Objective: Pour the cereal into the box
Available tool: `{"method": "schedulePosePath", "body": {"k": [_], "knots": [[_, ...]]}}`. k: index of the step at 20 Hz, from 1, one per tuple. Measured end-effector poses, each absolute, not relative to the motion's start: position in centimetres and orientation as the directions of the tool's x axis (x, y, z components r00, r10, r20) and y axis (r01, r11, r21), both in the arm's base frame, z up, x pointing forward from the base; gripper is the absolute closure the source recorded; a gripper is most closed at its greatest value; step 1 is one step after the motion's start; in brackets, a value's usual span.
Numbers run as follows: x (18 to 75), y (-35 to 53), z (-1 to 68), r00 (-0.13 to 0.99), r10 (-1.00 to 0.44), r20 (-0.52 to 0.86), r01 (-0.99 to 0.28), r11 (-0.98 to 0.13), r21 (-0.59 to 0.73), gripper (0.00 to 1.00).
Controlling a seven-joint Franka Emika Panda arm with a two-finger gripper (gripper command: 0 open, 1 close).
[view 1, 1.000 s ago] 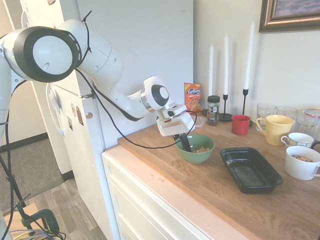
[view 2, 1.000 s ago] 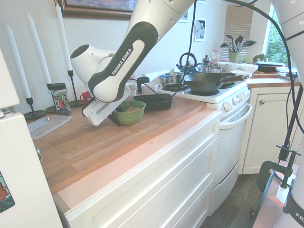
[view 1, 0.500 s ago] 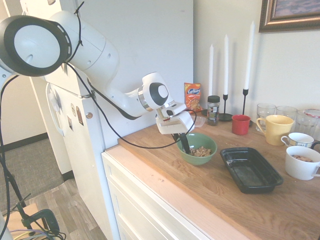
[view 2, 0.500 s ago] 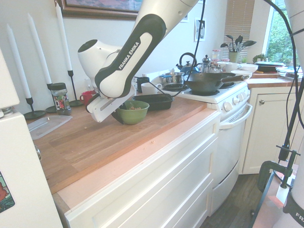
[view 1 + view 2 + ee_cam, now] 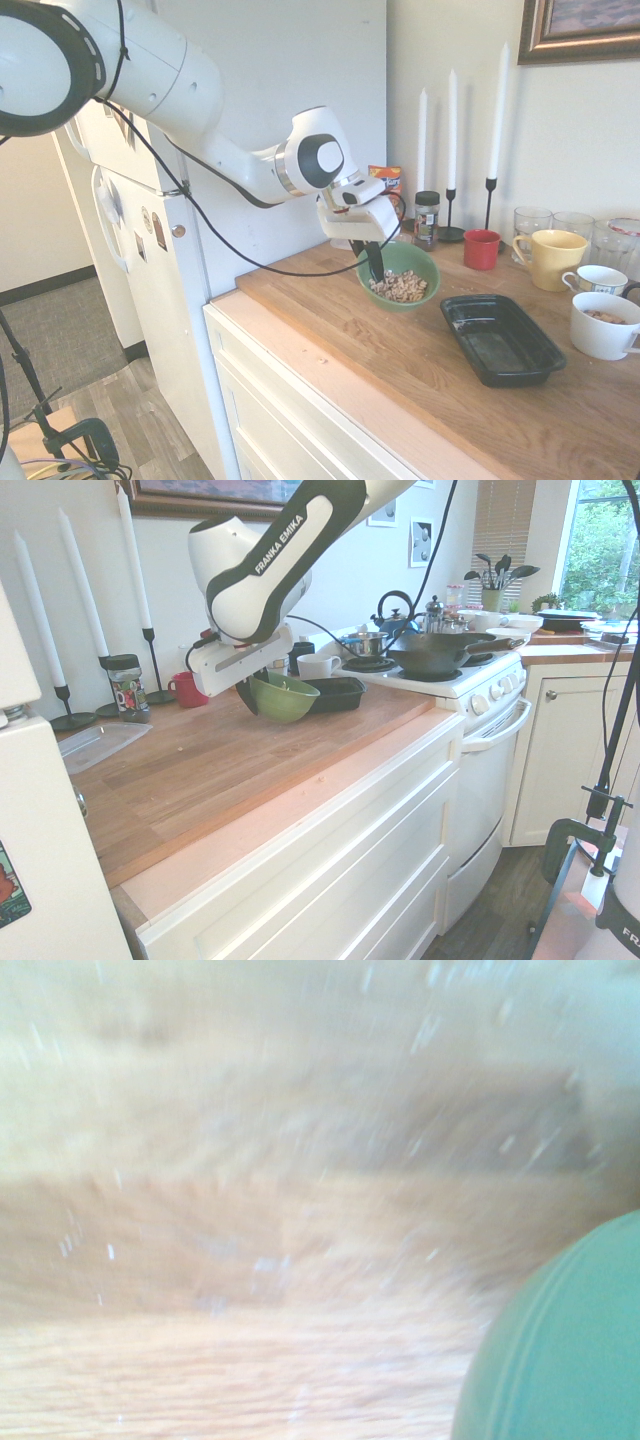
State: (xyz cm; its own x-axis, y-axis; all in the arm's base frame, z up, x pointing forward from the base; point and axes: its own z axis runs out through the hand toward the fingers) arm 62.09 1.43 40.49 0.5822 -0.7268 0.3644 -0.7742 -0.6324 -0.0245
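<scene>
Gripper (image 5: 373,268) is pinched on the near rim of the green bowl (image 5: 401,276), one dark finger reaching down inside among the cereal (image 5: 399,288). A second ago the bowl sat flat on the table (image 5: 400,370); now it hangs clear of the wood, higher in both exterior views, and tipped so its mouth leans toward the first exterior camera. The cereal has slid into a heap on the low side but none appears to have spilled. In the wrist view the green bowl wall shows against blurred wood grain, which fits an arm in motion.

The lift looks done, so the carry comes next. The box (image 5: 500,340), a shallow black tray, lies empty on the table right beside the bowl, toward the mugs. Since the bowl is already tilted, cereal could slip over the rim before it gets above the tray.
</scene>
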Motion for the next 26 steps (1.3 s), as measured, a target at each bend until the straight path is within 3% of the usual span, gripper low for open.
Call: {"method": "schedulePosePath", "body": {"k": [11,26], "knots": [[63.1,-8.8,45.7,0.567,-0.804,0.178,-0.769,-0.594,-0.237,1.0],[64.7,-23.4,45.1,0.592,-0.778,-0.209,-0.747,-0.433,-0.505,1.0]]}}
